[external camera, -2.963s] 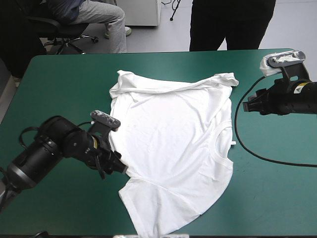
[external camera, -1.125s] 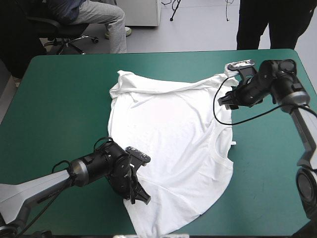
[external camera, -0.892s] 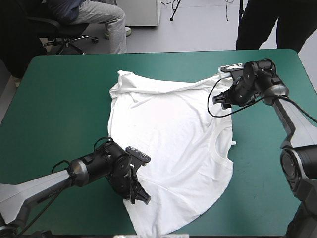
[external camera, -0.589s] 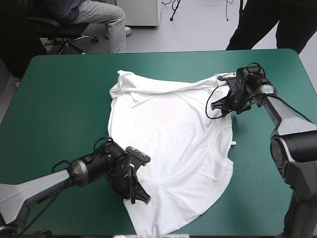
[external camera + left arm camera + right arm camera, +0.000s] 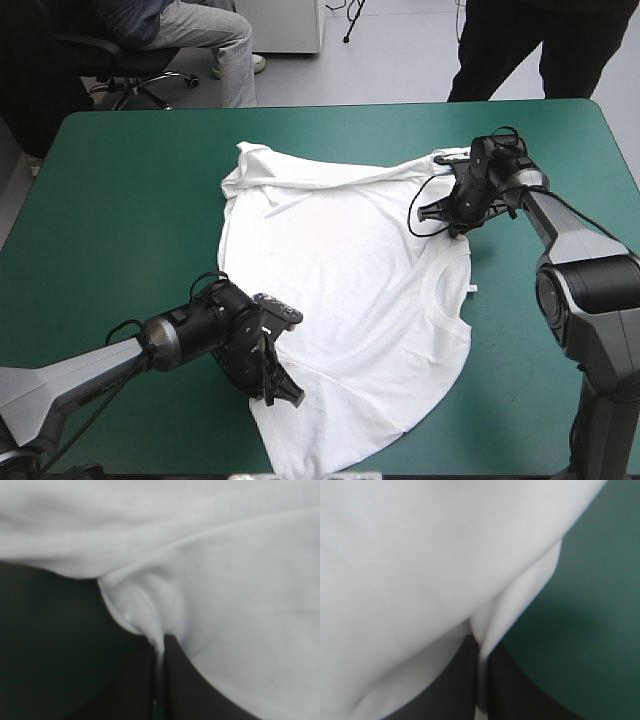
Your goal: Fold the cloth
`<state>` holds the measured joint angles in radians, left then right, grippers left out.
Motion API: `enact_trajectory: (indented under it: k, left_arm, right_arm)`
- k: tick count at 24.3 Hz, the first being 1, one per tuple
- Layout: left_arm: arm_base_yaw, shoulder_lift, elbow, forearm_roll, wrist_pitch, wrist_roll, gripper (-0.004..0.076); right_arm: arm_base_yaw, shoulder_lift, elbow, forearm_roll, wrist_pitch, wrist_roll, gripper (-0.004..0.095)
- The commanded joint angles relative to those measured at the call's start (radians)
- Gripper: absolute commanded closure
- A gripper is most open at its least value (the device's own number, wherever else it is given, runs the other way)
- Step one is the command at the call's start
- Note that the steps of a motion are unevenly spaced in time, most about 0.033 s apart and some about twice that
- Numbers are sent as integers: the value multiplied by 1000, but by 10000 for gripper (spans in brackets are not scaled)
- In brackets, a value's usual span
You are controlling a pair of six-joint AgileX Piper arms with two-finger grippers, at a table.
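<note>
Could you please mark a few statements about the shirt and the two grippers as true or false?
1. The T-shirt lies spread flat on the teal-green table. True.
2. The left gripper hangs open above the cloth. False: it is shut on a pinch of the T-shirt's edge, at the side nearer the table's near edge.
3. The right gripper is shut on an edge of the T-shirt. True.
4. The shirt's neck opening faces the table's left edge. False: it faces the right edge.
</note>
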<state>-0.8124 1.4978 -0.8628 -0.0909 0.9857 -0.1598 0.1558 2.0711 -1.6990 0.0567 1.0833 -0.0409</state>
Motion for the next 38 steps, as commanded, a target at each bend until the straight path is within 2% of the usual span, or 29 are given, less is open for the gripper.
enact_trajectory:
  k: [1,7,12,17,22,26,29,32,38]
  left_arm:
    - [64,-38,-77,84,-8,-41,739]
    - [207,-89,-336,199,77,-36,739]
    - [299,-90,-643,206,147,52,739]
    - [366,-90,-1130,210,165,114,739]
    - [366,-90,-1503,206,77,160,741]
    - [366,-91,-1694,176,-29,186,741]
    - [366,-94,-1785,85,-151,241,741]
    - [366,-94,-1844,-10,-211,294,741]
    - [366,-111,-1898,-38,-246,320,741]
  right_arm:
    - [-6,-43,-62,-18,53,-13,925]
    - [-6,-171,-168,-20,60,-15,925]
    - [-6,-311,-233,10,68,-33,925]
    - [-6,-530,-369,98,62,-121,925]
    - [-6,-661,-570,193,0,-168,925]
    - [-6,-721,-712,254,-52,-209,925]
    - [-6,-742,-794,297,-112,-244,925]
    - [-6,-751,-859,314,-158,-251,925]
    - [-6,-751,-976,318,-242,-274,925]
